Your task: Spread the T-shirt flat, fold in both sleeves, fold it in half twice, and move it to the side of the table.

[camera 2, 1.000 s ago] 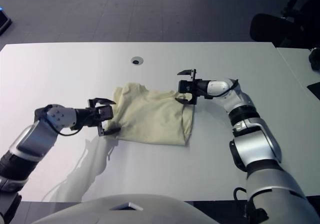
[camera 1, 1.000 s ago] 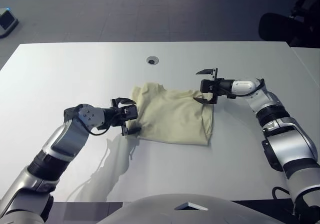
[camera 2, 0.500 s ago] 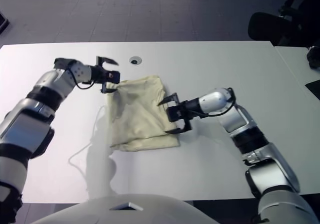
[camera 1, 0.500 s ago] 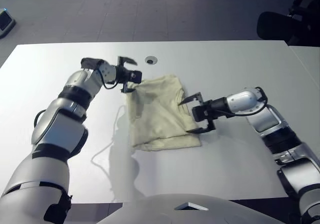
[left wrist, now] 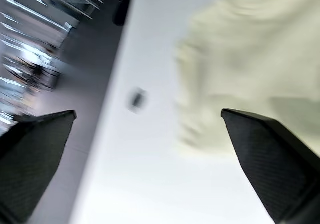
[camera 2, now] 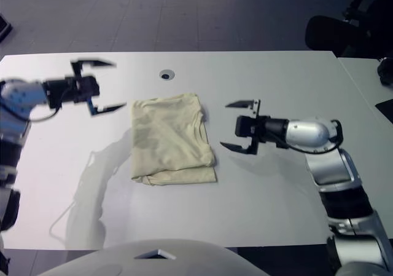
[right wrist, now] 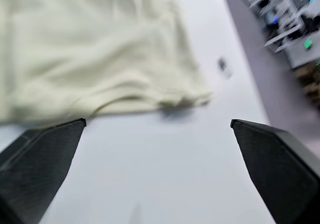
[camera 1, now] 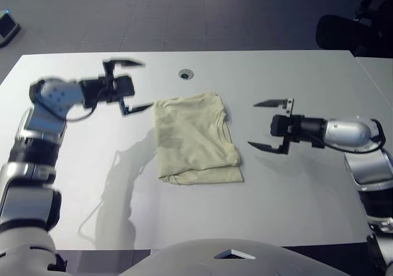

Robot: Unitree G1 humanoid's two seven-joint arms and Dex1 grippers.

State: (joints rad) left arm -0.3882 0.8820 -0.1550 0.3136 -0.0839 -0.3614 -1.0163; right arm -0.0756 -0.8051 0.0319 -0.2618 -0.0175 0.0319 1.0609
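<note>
Fingers on my left gripper point(camera 1: 132, 85) are spread wide and hold nothing; it hovers over the white table point(camera 1: 307, 73), just off the far left corner of the T-shirt point(camera 1: 195, 138). I see the pale yellow shirt lying folded into a rough rectangle near the table's middle, close to a small round port point(camera 1: 187, 74). My right gripper point(camera 1: 253, 125) sits just beside the shirt's right edge, likewise splayed and empty.

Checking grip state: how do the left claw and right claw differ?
The left claw hangs off the T-shirt's far left corner; the right claw sits beside its right edge, nearer the robot. The left claw points rightward at the shirt, the right claw leftward. Both are open; neither touches it.
</note>
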